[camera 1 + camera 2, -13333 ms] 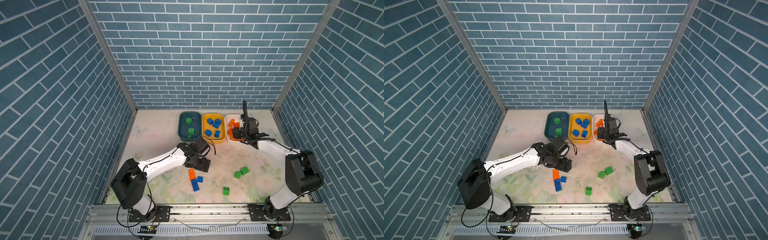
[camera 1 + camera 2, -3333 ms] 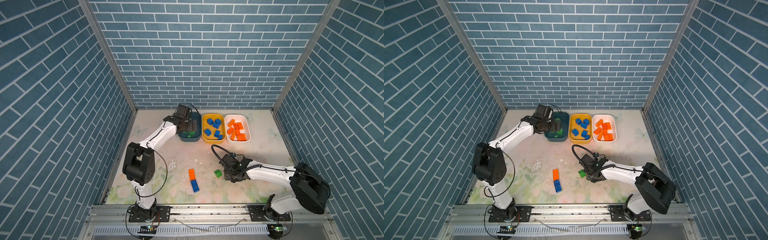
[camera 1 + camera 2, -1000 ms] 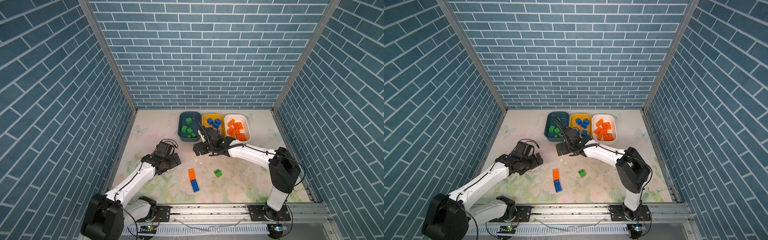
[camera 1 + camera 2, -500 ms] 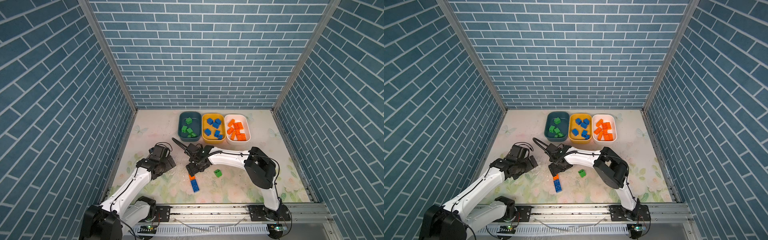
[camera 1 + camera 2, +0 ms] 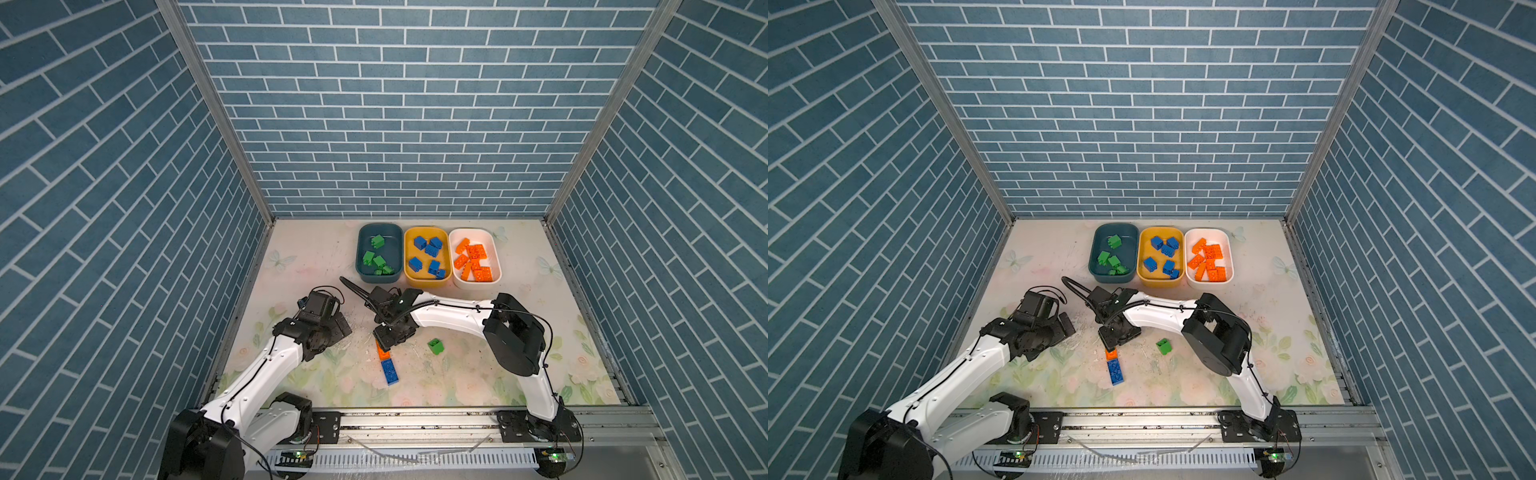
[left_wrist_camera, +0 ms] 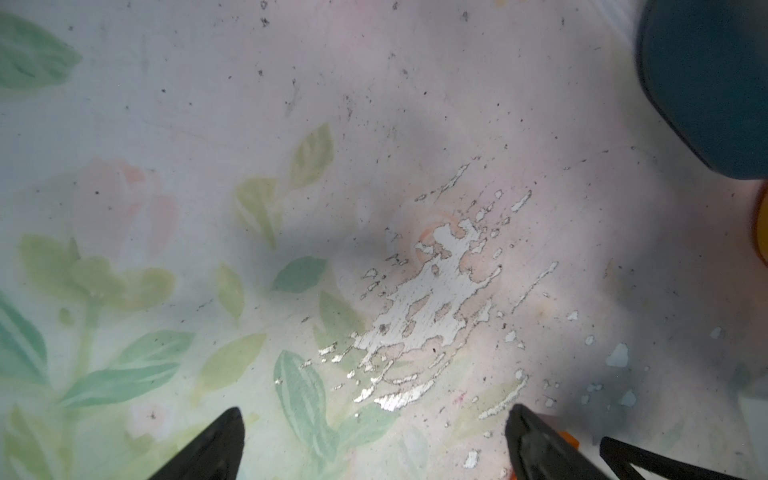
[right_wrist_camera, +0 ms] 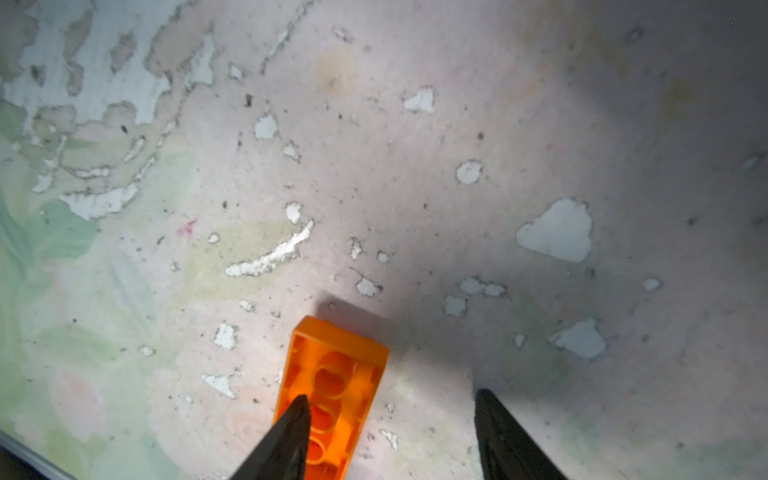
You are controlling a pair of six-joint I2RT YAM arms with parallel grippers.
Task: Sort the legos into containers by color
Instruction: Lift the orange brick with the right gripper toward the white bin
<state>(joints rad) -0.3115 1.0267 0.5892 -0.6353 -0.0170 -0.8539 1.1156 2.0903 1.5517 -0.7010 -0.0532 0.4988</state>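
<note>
1. Tubs [image 5: 426,284] sit upper middle in a top view; orange goes in the white tub [image 5: 476,286].
2. Right gripper [image 7: 391,395] is half open, holding nothing; left gripper [image 6: 374,410] is wide and empty.
3. Orange lego [image 5: 383,354] lies just below the middle, under one finger [image 7: 291,428]. Next, we think, we must center, then squeeze.

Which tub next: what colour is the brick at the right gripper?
Orange brick, clearest in the right wrist view.

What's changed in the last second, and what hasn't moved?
The right gripper swung from in front of the tubs down onto the loose orange brick; its jaws are apart, nothing gripped yet. The left gripper stayed parked, open. The orange brick, blue brick and green brick lie where they were.
</note>
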